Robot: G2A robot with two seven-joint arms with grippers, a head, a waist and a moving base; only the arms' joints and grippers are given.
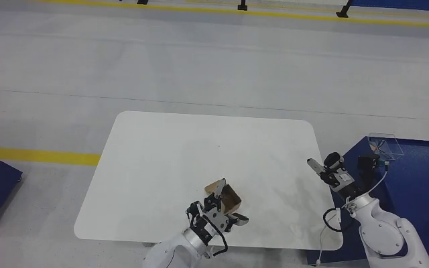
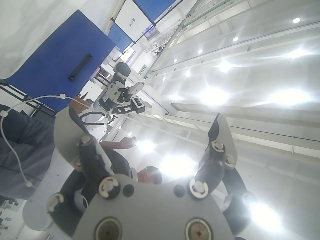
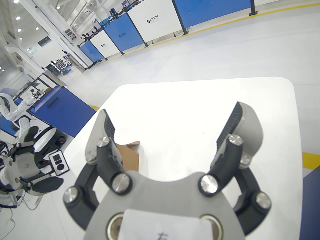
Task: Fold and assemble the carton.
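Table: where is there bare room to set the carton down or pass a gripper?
The table is bare across its far half and along its left side. A free strip also lies between the carton and the right gripper. It is crowded at the near edge, where the left gripper sits by the carton.

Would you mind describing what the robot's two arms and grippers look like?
The left arm and right arm have white shells. The left gripper and right gripper match: light grey fingers with black ribbed pads, black linkages with silver bolts, on a grey palm plate. A white cable trails beside the right one; a black cable loops at the right arm.
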